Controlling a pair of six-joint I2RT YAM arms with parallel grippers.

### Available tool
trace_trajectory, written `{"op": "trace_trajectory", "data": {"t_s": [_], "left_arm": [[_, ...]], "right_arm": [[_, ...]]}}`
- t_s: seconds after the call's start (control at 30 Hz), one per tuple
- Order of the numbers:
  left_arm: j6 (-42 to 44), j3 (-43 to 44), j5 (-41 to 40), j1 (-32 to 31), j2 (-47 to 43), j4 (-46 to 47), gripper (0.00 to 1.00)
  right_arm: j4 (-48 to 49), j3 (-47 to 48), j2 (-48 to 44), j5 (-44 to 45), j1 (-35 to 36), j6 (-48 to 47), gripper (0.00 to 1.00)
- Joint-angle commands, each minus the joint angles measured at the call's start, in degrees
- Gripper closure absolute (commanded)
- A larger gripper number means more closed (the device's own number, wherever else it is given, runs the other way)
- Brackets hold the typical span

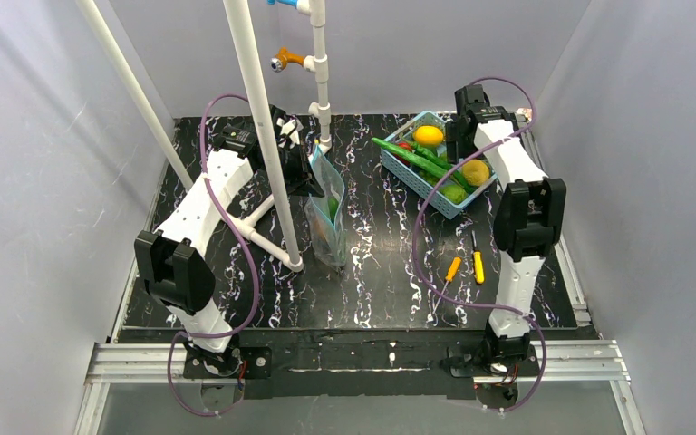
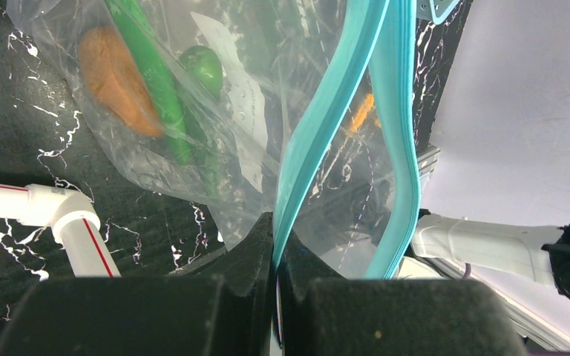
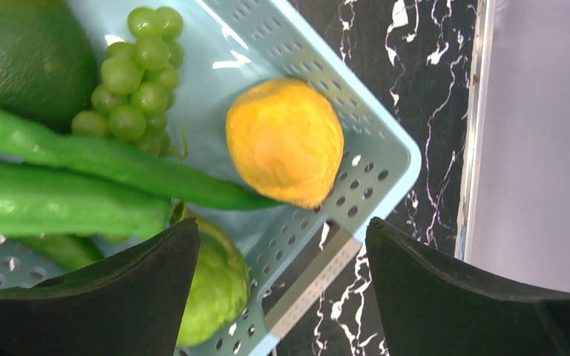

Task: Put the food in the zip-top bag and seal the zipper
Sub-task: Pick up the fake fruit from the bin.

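Note:
The clear zip-top bag (image 1: pixel 328 216) hangs upright mid-table, and my left gripper (image 1: pixel 304 172) is shut on its mouth. In the left wrist view the left gripper (image 2: pixel 276 230) pinches one side of the teal zipper (image 2: pixel 326 111); the other side bows away, so the mouth gapes. Inside the bag lie an orange piece (image 2: pixel 115 81), a green pod (image 2: pixel 152 74) and a small green round fruit (image 2: pixel 204 67). My right gripper (image 1: pixel 460 136) (image 3: pixel 282 226) hangs open over the basket's corner, empty, just short of a yellow-orange fruit (image 3: pixel 286 141) (image 1: pixel 428 136). Green pods (image 3: pixel 67 178), grapes (image 3: pixel 133 74) and a pale-green fruit (image 1: pixel 476 172) lie beside it.
The light-blue slotted basket (image 1: pixel 401 170) (image 3: pixel 386 148) stands at the back right. An orange-handled and a yellow-handled screwdriver lie in front of it. A white pipe frame (image 1: pixel 263 136) rises beside the left arm, with a foot pipe (image 2: pixel 59 211) on the table. Grey walls close in on both sides.

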Motion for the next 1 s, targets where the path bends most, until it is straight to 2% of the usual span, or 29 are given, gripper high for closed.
{"op": "trace_trajectory", "data": {"t_s": [0.0, 0.67, 0.77, 0.97], "left_arm": [[0.9, 1.4, 1.3, -0.1, -1.5, -1.6, 1.00], [0.9, 2.3, 0.9, -0.1, -0.4, -2.6, 1.00], [1.0, 2.3, 0.7, -0.1, -0.6, -2.9, 1.00], [0.7, 1.9, 0.6, -0.2, -0.8, -2.8, 1.00]], "right_arm": [[-1.3, 6.6, 4.3, 1.8, -1.9, -2.6, 0.12], [0.5, 6.0, 12.6, -2.3, -3.9, -1.3, 0.12], [0.4, 6.9, 12.3, -4.9, -3.9, -1.4, 0.21], [-1.3, 9.1, 9.8, -6.4, -3.9, -0.4, 0.50]]}}
